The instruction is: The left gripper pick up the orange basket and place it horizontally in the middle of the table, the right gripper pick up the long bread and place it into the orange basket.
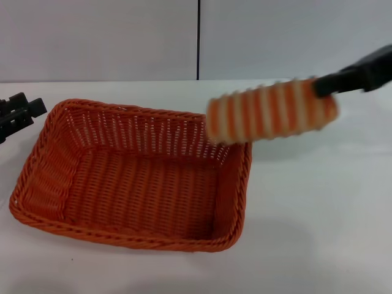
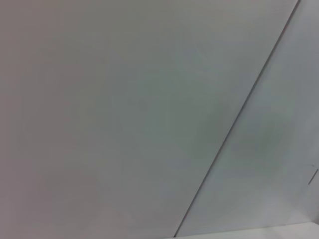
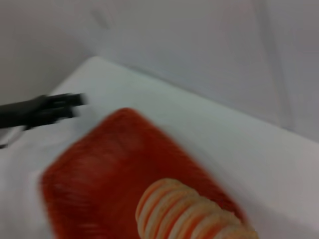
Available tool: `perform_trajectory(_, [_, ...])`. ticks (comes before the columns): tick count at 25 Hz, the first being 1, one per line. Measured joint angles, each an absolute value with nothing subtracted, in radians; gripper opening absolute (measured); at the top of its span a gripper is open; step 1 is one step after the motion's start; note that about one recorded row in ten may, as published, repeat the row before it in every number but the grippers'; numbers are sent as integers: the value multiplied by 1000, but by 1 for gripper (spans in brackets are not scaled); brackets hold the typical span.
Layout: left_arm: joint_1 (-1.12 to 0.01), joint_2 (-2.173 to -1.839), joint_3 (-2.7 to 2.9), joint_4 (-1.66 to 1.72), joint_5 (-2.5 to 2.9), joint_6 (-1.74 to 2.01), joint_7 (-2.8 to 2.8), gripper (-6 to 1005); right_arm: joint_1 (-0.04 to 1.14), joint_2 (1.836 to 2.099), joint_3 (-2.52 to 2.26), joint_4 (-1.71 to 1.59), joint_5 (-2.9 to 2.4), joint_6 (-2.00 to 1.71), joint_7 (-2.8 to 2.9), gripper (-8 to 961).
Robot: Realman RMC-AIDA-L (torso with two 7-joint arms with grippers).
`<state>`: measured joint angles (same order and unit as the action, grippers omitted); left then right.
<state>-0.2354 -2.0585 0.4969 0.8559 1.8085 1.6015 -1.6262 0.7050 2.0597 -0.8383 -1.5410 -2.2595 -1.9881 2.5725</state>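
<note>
The orange basket lies lengthwise on the white table, left of centre, with nothing in it. My right gripper reaches in from the upper right, shut on one end of the long bread. The striped beige loaf hangs in the air over the basket's far right corner, roughly level. In the right wrist view the long bread hovers above the orange basket. My left gripper rests at the table's left edge, apart from the basket, open and holding nothing.
A grey wall with a dark vertical seam rises behind the table. The left wrist view shows only the wall. Bare white tabletop lies to the right of and in front of the basket.
</note>
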Motion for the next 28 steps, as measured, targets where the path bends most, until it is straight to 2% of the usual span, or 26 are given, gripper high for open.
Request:
perform_trajectory(11, [-242,-2061,497,856,1809,1602,-1631,604,814,2063,-1003,-1128,-2160,-1799,2430,15])
perform_trajectory(18, [-239,-2061,497,853,1808,1606,-1630,604,799,2067,-995,-1025,-2059,-1757,2192,14])
perform_trajectory(24, [-235,-2060,496,851,1807,1607,-1631,604,770,2066,-988,-1031,-1988,-1760,2156,123])
perform_trajectory(28, [-234,-2059,495,848,1807,1607,-1628,604,732,2065,-986,-1076,-1988,-1763,2154,291])
